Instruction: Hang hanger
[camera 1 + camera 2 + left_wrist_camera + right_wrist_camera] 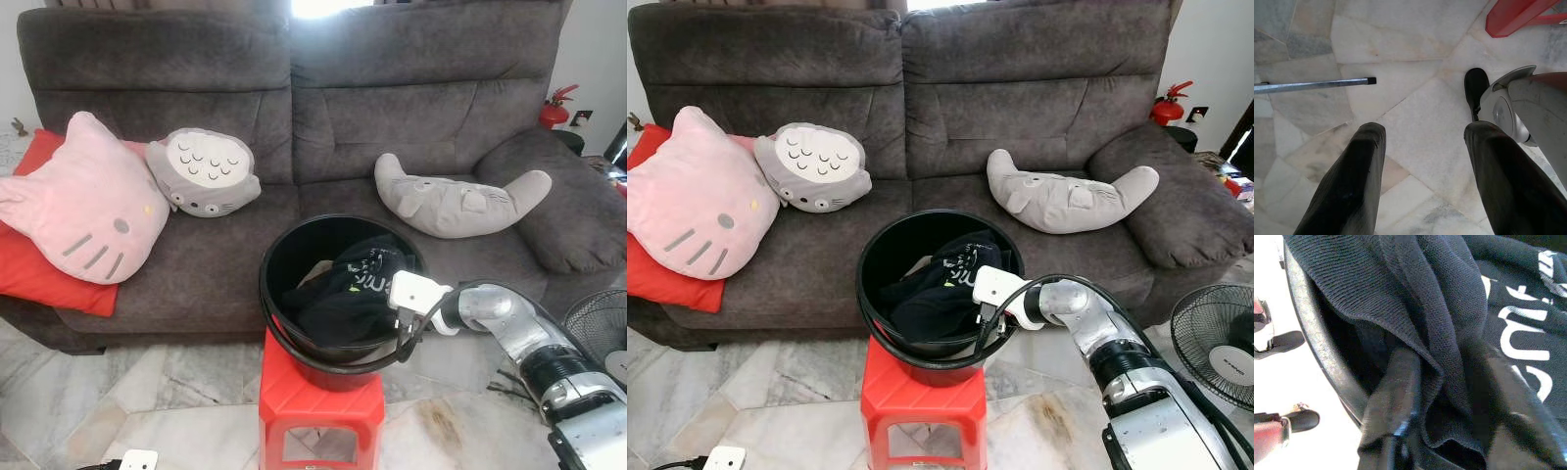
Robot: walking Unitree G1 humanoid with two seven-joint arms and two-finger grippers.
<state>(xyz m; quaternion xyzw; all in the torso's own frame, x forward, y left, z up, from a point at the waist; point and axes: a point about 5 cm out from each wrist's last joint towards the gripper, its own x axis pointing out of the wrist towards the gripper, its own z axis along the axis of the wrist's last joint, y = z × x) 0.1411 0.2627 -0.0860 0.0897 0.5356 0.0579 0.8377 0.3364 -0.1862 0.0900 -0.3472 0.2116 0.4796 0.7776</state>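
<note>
Right gripper reaching into bucket of dark clothing; no hanger discernible.

Black bucket (338,284) sitting on red stool (318,401) before grey sofa (294,108). Right gripper (1444,421) entering at the bucket's 4 o'clock rim, fingers straddling a fold of black garment (1415,298). Left gripper (1420,171) hanging over marble floor (1400,58), fingers spread wide.

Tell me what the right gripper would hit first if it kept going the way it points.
The black garment in the bucket: the right gripper already has fabric bunched between its fingers.
</note>
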